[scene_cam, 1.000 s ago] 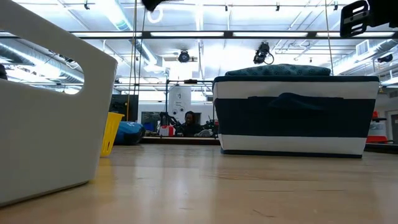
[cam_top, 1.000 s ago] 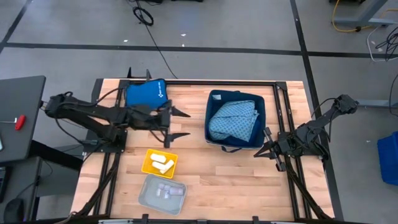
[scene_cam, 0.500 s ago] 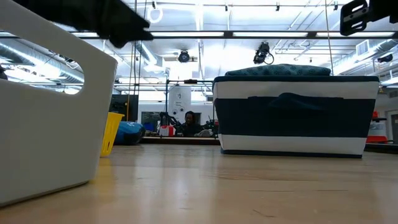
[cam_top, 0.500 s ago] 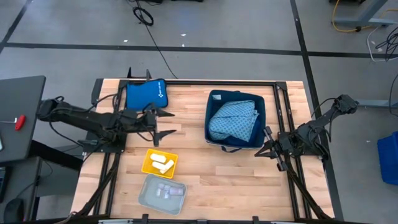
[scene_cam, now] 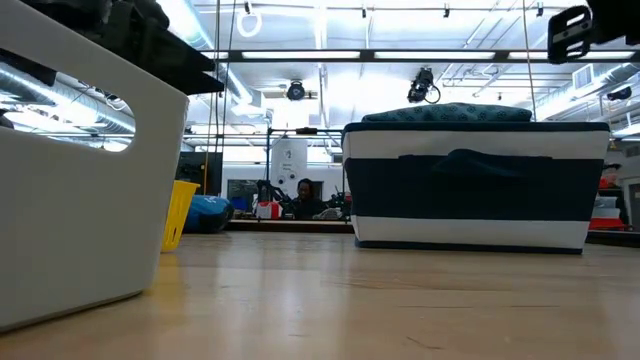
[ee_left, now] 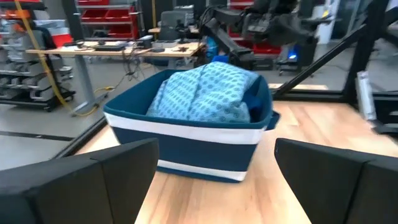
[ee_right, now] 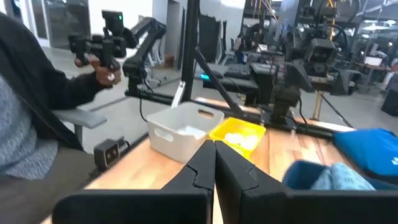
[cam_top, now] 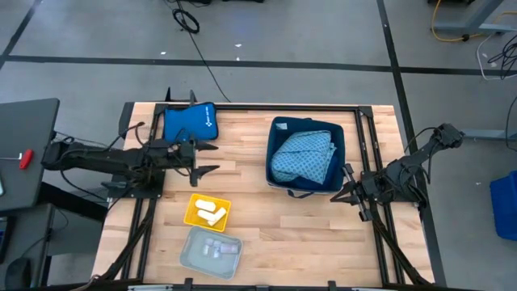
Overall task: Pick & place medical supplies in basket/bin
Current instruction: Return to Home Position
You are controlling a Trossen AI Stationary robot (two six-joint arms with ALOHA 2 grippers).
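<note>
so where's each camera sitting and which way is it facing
High view: above the table, looking straight down; left gripper open, right gripper shut.
Low view: table-top height, level past the gray bin to the blue bin; arm parts at top.
Left wrist view: on the left arm, facing the blue bin; own spread fingers.
Right wrist view: on the right arm, facing gray bin and yellow tray; own closed fingers.
Shared: low and left wrist see the blue bin.

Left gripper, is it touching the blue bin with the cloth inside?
Apart. The high view shows bare wooden table between the open left gripper and the blue bin.
</note>
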